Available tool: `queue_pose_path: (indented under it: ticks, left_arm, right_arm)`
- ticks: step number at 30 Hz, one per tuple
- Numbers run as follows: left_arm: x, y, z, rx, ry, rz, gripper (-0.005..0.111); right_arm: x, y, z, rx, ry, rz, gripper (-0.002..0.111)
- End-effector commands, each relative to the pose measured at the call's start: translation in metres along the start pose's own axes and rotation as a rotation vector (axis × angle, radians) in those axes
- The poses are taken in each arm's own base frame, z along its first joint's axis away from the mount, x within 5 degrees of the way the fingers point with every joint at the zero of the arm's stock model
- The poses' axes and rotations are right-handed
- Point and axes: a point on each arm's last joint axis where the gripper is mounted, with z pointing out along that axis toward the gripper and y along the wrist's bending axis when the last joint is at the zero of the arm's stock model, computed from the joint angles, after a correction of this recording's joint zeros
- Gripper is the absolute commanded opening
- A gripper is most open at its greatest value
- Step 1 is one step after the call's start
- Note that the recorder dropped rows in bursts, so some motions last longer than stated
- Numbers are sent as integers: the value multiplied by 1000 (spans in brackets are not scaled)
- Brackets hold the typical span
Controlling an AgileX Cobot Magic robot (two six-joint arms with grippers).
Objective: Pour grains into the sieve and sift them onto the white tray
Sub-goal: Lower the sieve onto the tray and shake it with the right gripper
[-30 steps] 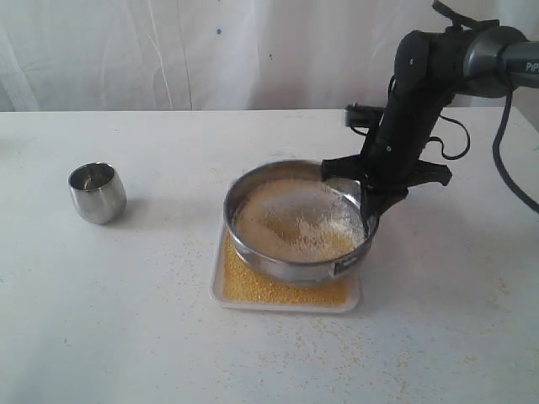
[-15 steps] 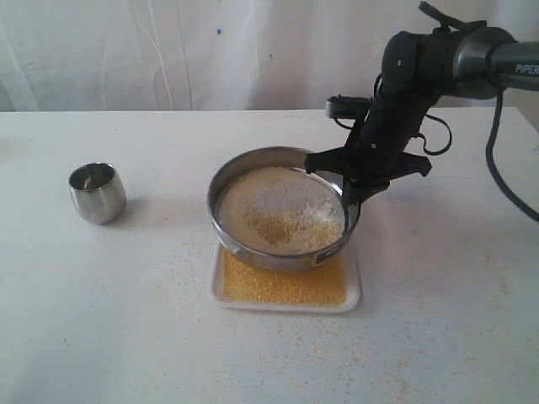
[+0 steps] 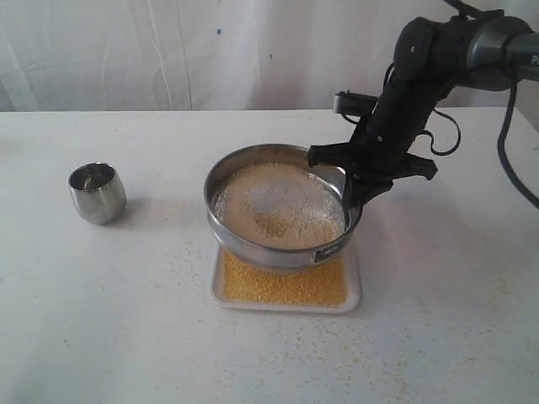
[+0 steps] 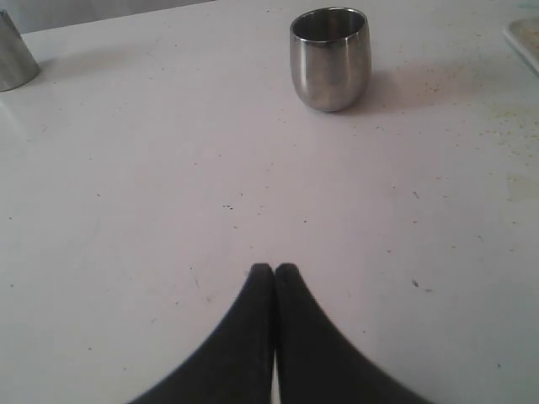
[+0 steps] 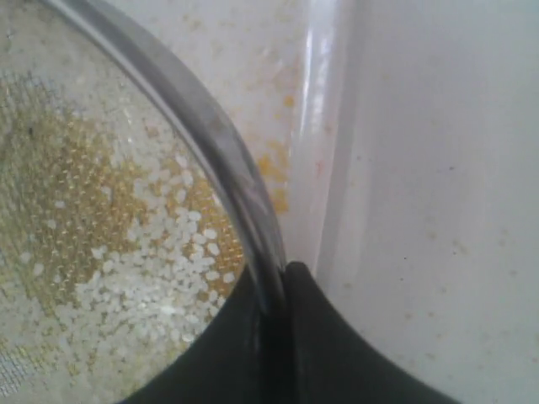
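The sieve (image 3: 253, 246), a wide steel ring with a mesh bottom, hangs just above the white tray (image 3: 354, 299), held by its right wall. My right gripper (image 3: 352, 200) is shut on that wall; in the right wrist view the sieve's rim (image 5: 210, 135) runs between the two black fingers of this gripper (image 5: 278, 278). Grains (image 3: 282, 206) lie in the sieve, whitish bits over yellow (image 5: 160, 252). Sifted yellow grains (image 3: 282, 286) cover the tray. My left gripper (image 4: 274, 271) is shut on nothing, low over bare table, out of the exterior view.
A small rounded steel cup (image 3: 98, 192) stands upright at the left of the table, also the cup (image 4: 329, 57) ahead of my left gripper. Spilled yellow specks (image 3: 185, 252) lie scattered on the white tabletop around the tray. A white curtain hangs behind.
My right gripper has carried the sieve to the left and a little back over the tray, and the grains inside have shifted. The left gripper and cup have not moved.
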Motion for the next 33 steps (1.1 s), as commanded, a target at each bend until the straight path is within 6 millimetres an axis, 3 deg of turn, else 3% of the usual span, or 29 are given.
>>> queue_pose_path:
  ticks: [1, 3, 6, 9, 11, 13, 16, 18, 21, 23, 25, 28, 30, 31, 33]
  left_arm:
    - [1, -1, 0, 8, 2, -10, 0]
    - [1, -1, 0, 8, 2, -10, 0]
    - [1, -1, 0, 8, 2, -10, 0]
    - [1, -1, 0, 8, 2, -10, 0]
    - [1, -1, 0, 8, 2, -10, 0]
    - [1, -1, 0, 8, 2, -10, 0]
    - [1, -1, 0, 8, 2, -10, 0]
    - [1, -1, 0, 8, 2, -10, 0]
    - [1, -1, 0, 8, 2, -10, 0]
    - [1, -1, 0, 8, 2, -10, 0]
    - [1, -1, 0, 8, 2, -10, 0]
    - [1, -1, 0, 8, 2, -10, 0]
    - [1, -1, 0, 8, 2, -10, 0]
    - [1, -1, 0, 8, 2, -10, 0]
    - [1, -1, 0, 8, 2, -10, 0]
  right_arm:
    - [-23, 4, -11, -31, -254, 37, 0]
    - [-14, 5, -9, -50, -157, 109, 0]
    - [7, 15, -4, -27, 42, 7, 0]
    - [-6, 14, -1, 43, -116, -78, 0]
    - [-16, 8, -2, 42, -206, -1, 0]
    - [-9, 9, -1, 9, -122, 80, 0]
    - [9, 15, 3, 22, 54, -24, 0]
    - [1, 13, 2, 76, -30, -91, 0]
    - [-13, 3, -6, 108, -153, 37, 0]
    - [-2, 5, -7, 77, -22, 80, 0]
    - [15, 12, -4, 69, 140, -25, 0]
    - [6, 13, -2, 107, 29, -120, 0]
    - [-11, 7, -6, 119, -120, -47, 0]
    - [-12, 6, -7, 109, -133, 3, 0]
    - [1, 8, -7, 90, 5, 36, 0]
